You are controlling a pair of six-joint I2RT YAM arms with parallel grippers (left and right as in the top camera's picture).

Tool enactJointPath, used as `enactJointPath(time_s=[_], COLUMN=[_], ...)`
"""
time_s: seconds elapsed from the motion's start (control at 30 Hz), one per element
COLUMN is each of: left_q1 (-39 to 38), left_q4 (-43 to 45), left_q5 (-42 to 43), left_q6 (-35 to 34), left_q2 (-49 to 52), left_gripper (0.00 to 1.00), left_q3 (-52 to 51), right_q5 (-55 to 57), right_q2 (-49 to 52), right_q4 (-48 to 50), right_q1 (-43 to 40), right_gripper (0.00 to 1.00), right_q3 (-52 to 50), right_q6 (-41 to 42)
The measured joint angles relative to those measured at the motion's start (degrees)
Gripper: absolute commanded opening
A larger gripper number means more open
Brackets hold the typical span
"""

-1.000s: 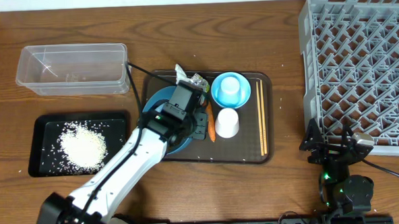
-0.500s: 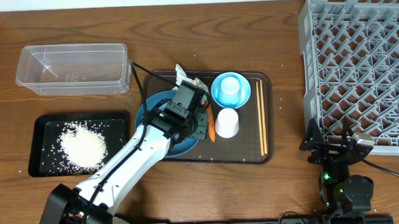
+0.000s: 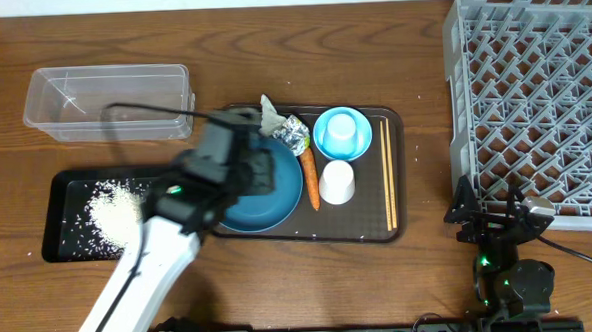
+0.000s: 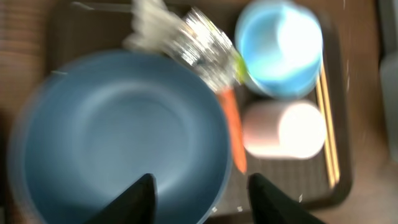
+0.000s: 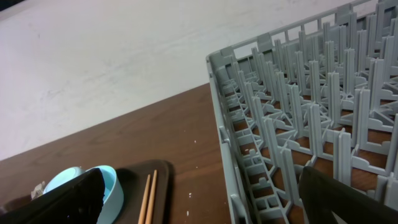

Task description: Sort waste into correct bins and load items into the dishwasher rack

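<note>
Left claw (image 4: 200, 186) is spread, nothing pinched; it hangs over the wide blue bowl (image 3: 272, 192). It is blurred in the overhead view.

Left to right:
- The clear tub (image 3: 108, 102) sits far-left, apparently with no waste in it.
- The black tray (image 3: 65, 191) sits nearer, with rice (image 3: 113, 216) heaped inside and a few stray grains around the heap.
- The brown tray (image 3: 363, 218) carries the blue bowl at its left.
- The crumpled wrapper (image 3: 293, 134) lies at the bowl's far-right edge, touching or just beside it.
- The carrot (image 3: 312, 180) lies between the blue bowl and the white cup (image 3: 337, 182).
- The small light-blue bowl (image 3: 342, 134) is beyond the white cup, with what looks like a pale cup inside.
- The chopsticks (image 3: 387, 172) lie along the tray's right side.
- The grey rack (image 3: 533, 86) is far right, with none of the items in it.
- Right claw (image 3: 488, 218) is spread wide and idle by the rack's near-left corner.

Key relation: the carrot is just right of the left claw. Its long axis runs near-to-far, parallel to the chopsticks. The left arm is clearly nearer; the right is well apart. Likely next is a move of the left claw left to the black tray.
</note>
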Motion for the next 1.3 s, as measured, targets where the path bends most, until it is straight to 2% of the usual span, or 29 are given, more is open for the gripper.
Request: enactJointPath(time_s=[0.07, 0.13, 0.37, 0.47, 0.57, 0.73, 0.8, 0.9, 1.07, 1.17, 1.3], left_q1=[5.07, 9.11, 24.15, 28.06, 29.18, 29.24, 29.24, 29.24, 29.24, 29.24, 29.24], left_q4=[-0.90, -1.62, -5.57, -8.22, -9.68, -9.79, -9.81, -9.84, -9.81, -9.79, -9.79], left_q5=[-0.52, -0.92, -3.98, -4.48, -4.92, -5.05, -5.05, -5.05, -5.05, -5.05, -5.05], left_q6=[-1.36, -2.21, -3.98, -6.08, -7.41, -8.13, -8.31, -8.70, -8.90, -8.98, -8.96], left_q2=[-3.67, -6.05, -10.38, -10.25, -10.12, -10.01, -10.01, -10.01, -9.97, -9.97, -9.97], left_gripper=[0.75, 0.91, 0.96, 0.98, 0.98, 1.00, 1.00, 1.00, 1.00, 1.00, 1.00], left_q3=[0.04, 0.07, 0.11, 0.11, 0.11, 0.11, 0.11, 0.11, 0.11, 0.11, 0.11], right_q5=[-0.02, 0.00, 0.50, 1.14, 1.18, 0.24, -1.95, -6.99, -14.80, -17.44, -19.34], right_q2=[0.00, 0.00, 0.00, 0.00, 0.00, 0.00, 0.00, 0.02, 0.00, 0.87, 7.21], right_q4=[-0.02, 0.00, 0.39, 0.79, 2.60, 3.93, 4.70, 9.01, 12.98, 10.23, 3.23], right_q1=[0.00, 0.00, 0.00, 0.00, 0.00, 0.00, 0.00, 0.00, 0.00, 0.00, 0.00], right_gripper=[0.99, 0.99, 0.99, 0.99, 0.99, 0.99, 0.99, 0.99, 0.99, 0.99, 0.99], right_q3=[0.00, 0.00, 0.00, 0.00, 0.00, 0.00, 0.00, -0.02, 0.28, 2.47, 11.26], right_q6=[0.02, 0.00, 0.00, 0.55, 3.37, 12.81, 18.64, 22.53, 22.67, 21.81, 18.32])
